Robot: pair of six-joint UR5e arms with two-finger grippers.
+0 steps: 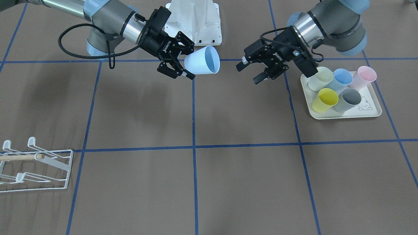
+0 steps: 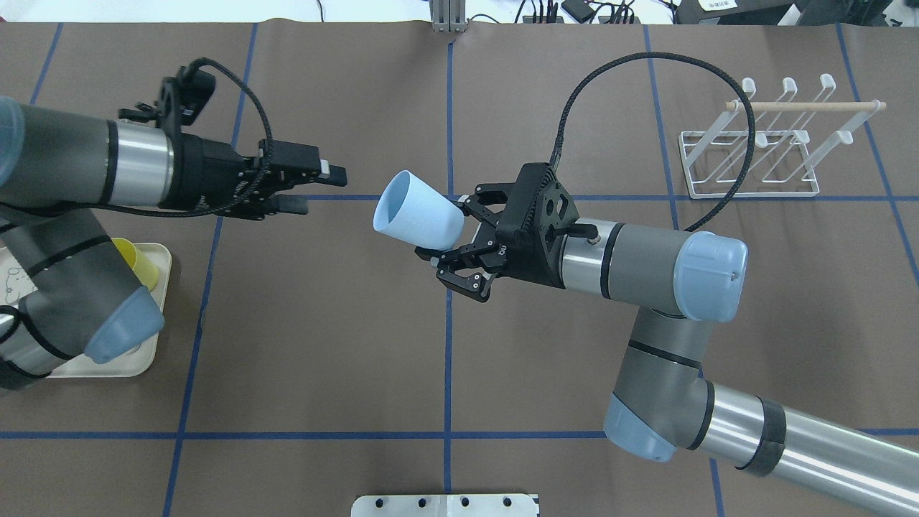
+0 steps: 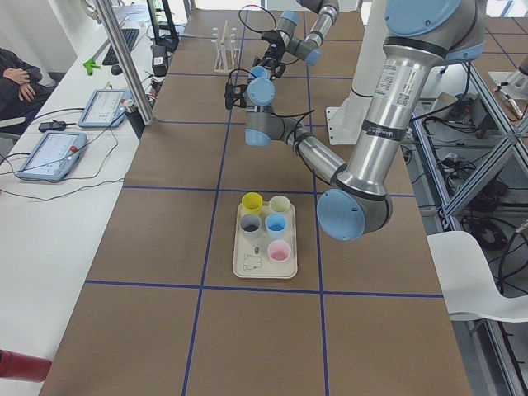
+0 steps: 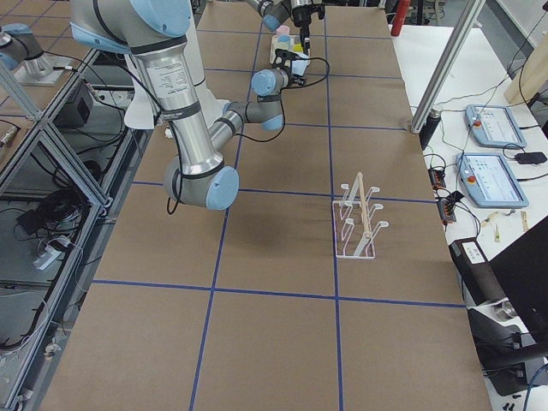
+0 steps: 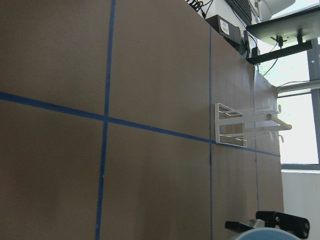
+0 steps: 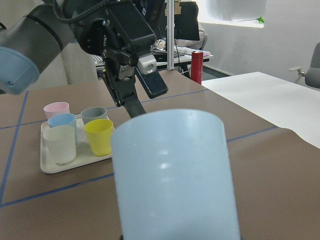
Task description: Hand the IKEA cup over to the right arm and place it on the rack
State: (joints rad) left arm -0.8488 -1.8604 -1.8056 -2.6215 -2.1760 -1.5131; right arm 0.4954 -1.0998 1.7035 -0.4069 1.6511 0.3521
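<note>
The light blue IKEA cup (image 1: 202,62) lies tilted on its side in the air over the table's middle, its mouth toward the left arm. My right gripper (image 1: 191,63), on the right arm with the thick black cable loop, is shut on the cup's base end (image 2: 416,212). The cup fills the lower middle of the right wrist view (image 6: 175,175). My left gripper (image 1: 248,71) hangs open a short way from the cup's mouth, holding nothing (image 2: 319,190). The white wire rack (image 2: 754,154) with its wooden dowel stands far off on the right arm's side (image 1: 39,163).
A cream tray (image 1: 346,116) holding several coloured cups sits under the left arm (image 2: 108,366). The white robot base (image 1: 196,23) is behind the grippers. Blue tape lines cross the brown table. Monitors and cables lie on side desks beyond the table.
</note>
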